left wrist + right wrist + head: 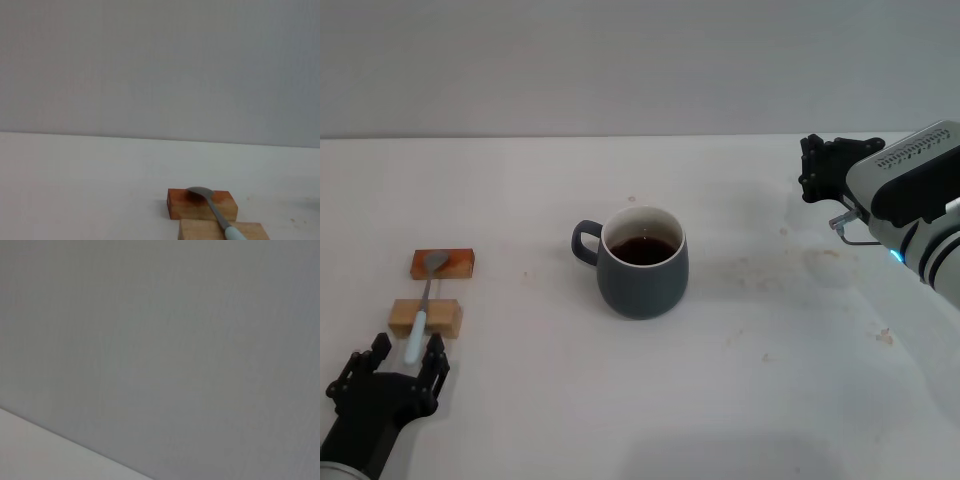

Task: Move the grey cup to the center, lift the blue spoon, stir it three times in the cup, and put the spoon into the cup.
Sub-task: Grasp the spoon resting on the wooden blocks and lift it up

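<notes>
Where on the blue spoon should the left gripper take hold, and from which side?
Probably the pale handle end of the blue spoon, approached from the robot's near side, where the left gripper sits open. The spoon lies across two wooden blocks, its handle overhanging the nearer block, so fingers may close on either side without scraping the table.

White table (pixel 640 420), grey cup (pixel 642 263) at ctr, two wooden blocks (pixel 425 318) at left.
</notes>
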{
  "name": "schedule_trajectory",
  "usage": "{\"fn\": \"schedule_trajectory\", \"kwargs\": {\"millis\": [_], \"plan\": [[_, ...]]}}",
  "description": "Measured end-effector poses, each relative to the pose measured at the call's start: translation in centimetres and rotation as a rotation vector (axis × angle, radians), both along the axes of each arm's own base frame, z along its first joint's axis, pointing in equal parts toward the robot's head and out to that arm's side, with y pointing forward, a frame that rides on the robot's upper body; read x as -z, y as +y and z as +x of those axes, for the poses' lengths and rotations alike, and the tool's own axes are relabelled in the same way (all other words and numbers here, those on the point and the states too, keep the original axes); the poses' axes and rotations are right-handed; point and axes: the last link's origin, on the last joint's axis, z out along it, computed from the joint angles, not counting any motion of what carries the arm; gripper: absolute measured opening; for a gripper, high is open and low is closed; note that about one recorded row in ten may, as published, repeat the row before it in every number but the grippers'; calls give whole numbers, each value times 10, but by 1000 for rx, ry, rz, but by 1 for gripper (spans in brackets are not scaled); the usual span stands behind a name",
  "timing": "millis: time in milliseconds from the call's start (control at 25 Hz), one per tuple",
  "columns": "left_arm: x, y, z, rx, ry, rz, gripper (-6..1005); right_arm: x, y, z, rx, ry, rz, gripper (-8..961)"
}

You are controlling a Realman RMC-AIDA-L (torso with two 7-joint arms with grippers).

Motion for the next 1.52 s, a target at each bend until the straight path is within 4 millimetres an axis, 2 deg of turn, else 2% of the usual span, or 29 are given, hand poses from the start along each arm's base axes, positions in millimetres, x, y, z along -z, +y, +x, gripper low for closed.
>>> {"fn": "schedule_trajectory", "kwargs": {"millis": [360,760,1000,1520], "plan": [[1,1,1,0,-7,0,620,0,0,0,-1,-1,-1,32],[-1,0,5,15,-20,19,493,0,0,0,0,-3,-1,32],[-1,-1,5,15,-21,18,502,0,0,0,-2,-4,-3,32],[0,-2,4,7,-25,16,445,1,-1,0,-3,-6,-6,32]]}}
